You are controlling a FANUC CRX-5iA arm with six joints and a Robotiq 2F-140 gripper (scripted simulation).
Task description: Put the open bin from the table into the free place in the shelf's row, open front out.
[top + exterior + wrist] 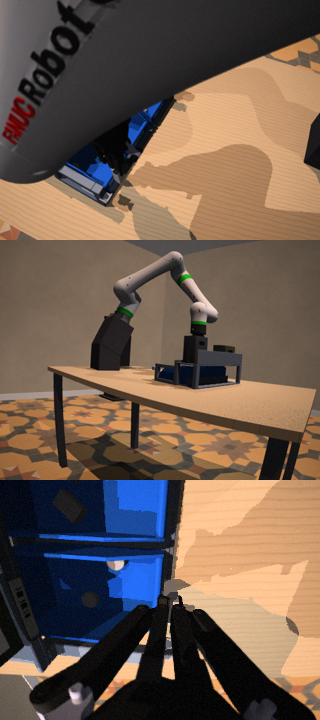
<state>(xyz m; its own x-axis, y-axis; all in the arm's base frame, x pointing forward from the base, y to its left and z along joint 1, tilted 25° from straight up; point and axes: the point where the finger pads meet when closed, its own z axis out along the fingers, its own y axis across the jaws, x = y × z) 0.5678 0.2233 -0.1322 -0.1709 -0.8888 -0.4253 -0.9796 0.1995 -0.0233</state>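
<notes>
End effector point(170, 601) is slightly open with nothing visible between the tips. It points down at the front edge of the nearer blue bin point(100, 597), right where that edge meets the shelf's dark front lip point(173, 540). I take this to be the task bin: it already sits in the row inside the shelf point(219, 359), side by side with a neighbour bin point(125, 510). From the tips the bin lies left in the wrist view, with its long axis running from the lip back under the grey top board point(77, 178) and its open front facing the bare bench point(240, 530). Parts are in it: a dark disc point(90, 599) and a pale round piece point(115, 565). It looks level, but I can't tell whether it is fully seated behind the lip or whether the tips touch its front edge. My read is that placement is essentially done and the next move is a straight lift out. The risk is the tips catching the bin's front wall or the lip on the way up. The arm link point(129, 51) hides most of the shelf from above. A green box point(223, 348) sits on the shelf top, well clear.
</notes>
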